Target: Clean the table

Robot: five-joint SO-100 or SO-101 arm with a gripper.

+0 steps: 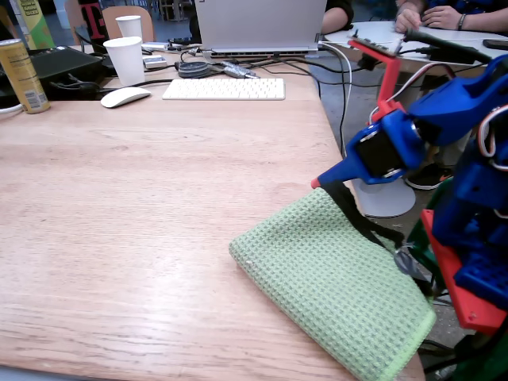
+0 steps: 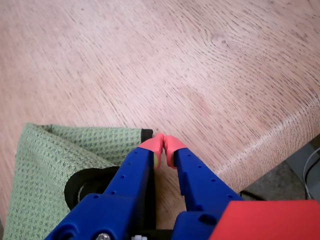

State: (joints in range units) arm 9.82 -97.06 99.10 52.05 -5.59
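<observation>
Blue arm low at the right side of the table (image 1: 143, 230), in the fixed view. Gripper (image 2: 163, 145) has its red tips pressed together at the corner of the green cloth (image 2: 50, 170); wrist view hints at a sliver of cloth edge between them, but I can't tell whether fabric is truly caught. A black strap or loop (image 2: 82, 185) lies on the cloth just under the arm.

Step in hand, as I judge it: getting hold of the cloth to wipe. To do it well, the pinch should take a proper fold, not only the hem, or the cloth will slip free on the first drag. Keep the tips low so the cloth stays flat on the wood, and sweep away from the near rounded edge.

Surface: light wood, strong grain, bare and dry-looking across the middle.

Room: far end is crowded with a white keyboard (image 1: 224, 88), mouse (image 1: 125, 97), paper cup (image 1: 125, 60), yellow can (image 1: 21, 75) and laptop (image 1: 260, 25). People sit at a neighbouring table.
</observation>
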